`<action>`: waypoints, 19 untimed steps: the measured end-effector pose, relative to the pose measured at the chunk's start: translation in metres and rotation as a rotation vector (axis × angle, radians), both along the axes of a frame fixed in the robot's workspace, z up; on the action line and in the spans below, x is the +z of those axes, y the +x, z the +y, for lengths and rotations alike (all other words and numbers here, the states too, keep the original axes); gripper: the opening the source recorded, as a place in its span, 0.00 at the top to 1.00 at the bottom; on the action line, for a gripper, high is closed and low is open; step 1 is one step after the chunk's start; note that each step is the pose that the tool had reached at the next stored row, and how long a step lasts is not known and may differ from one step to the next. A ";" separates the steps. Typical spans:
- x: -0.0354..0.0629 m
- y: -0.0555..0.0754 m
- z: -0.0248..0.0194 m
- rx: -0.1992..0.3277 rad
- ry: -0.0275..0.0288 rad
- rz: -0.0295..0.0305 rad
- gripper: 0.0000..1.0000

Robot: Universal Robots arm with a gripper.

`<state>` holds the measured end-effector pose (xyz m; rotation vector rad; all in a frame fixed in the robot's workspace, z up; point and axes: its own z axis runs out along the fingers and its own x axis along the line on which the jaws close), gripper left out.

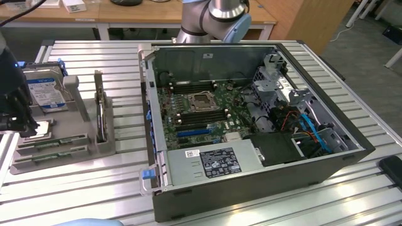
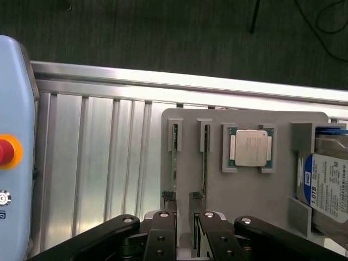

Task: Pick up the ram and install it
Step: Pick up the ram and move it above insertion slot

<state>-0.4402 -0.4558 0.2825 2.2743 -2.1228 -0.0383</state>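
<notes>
Where the exterior view takes in the slatted table [image 1: 94, 188] and the open computer case [image 1: 264, 186] upon it, the wrist view looks down on the grey holder [image 2: 261, 201]. Edge-on, the ram [image 2: 205, 157], a thin green stick, stands in a holder slot beside a second stick [image 2: 174, 157]; the gripper [image 2: 182, 198] hovers over their ends, fingers parted, gripping nothing.

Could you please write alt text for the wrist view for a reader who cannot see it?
The gripper, jaws parted and empty, hovers over a grey holder tray with two ram sticks in slots, beside a silver processor and a hard drive. The tray sits on a slatted aluminium table.
</notes>
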 end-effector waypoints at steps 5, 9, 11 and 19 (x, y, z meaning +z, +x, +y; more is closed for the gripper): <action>-0.0059 0.004 -0.0025 0.000 -0.0002 0.0002 0.76; -0.0100 0.007 -0.0030 0.001 0.0011 0.0000 0.76; -0.0114 0.007 -0.0029 0.003 0.0023 -0.0002 0.76; -0.0188 0.008 -0.0028 0.030 0.0030 -0.0058 0.76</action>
